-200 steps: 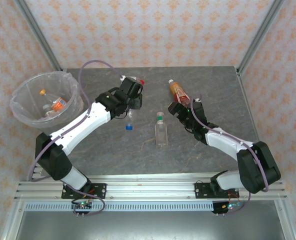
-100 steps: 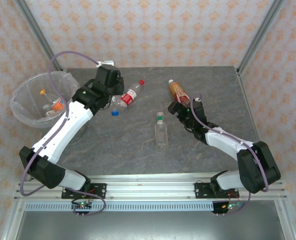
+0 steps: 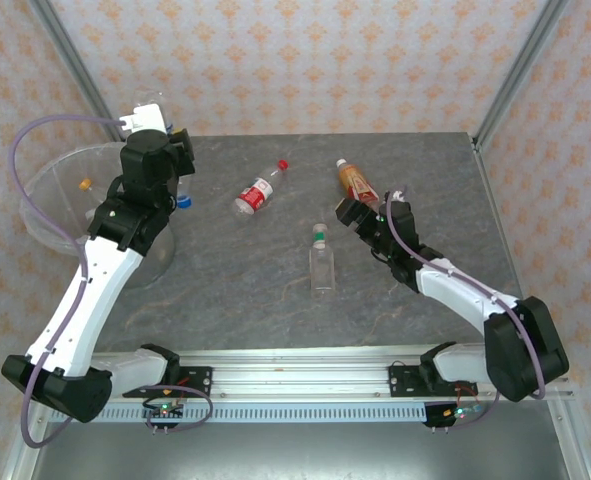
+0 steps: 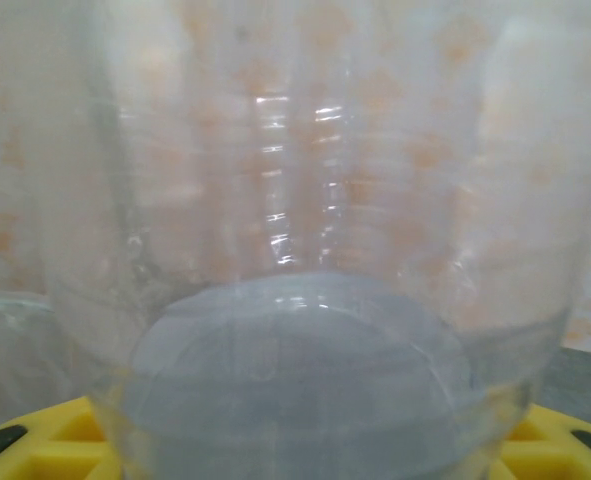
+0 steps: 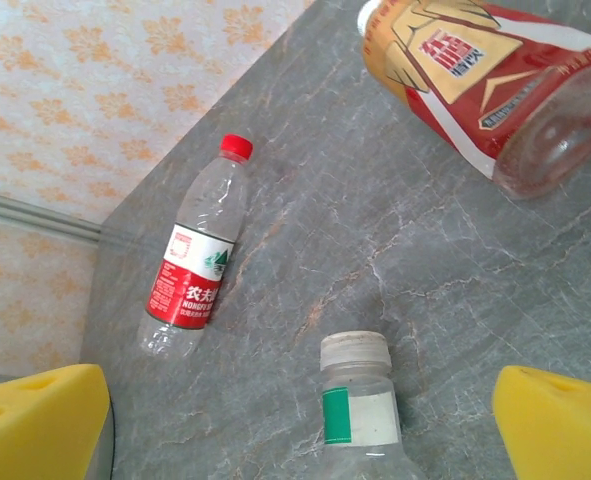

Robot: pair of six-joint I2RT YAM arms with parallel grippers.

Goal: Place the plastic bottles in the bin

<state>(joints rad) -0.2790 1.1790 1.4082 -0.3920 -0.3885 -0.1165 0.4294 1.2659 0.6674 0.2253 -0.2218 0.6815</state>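
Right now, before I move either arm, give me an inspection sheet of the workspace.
Surface: grey stone-look table.
Job's things: red-label bottle, orange-label bottle and green-label bottle on the table; blue-capped bottle held; orange-capped bottle inside the bin.
Clutter: nothing seen.
Grippers: left gripper shut on the blue-capped bottle, by the bin's rim; right gripper open, beside the orange-label bottle.
Cables: left cable loops above the bin; right cable follows its arm.
Surroundings: patterned walls, metal posts.
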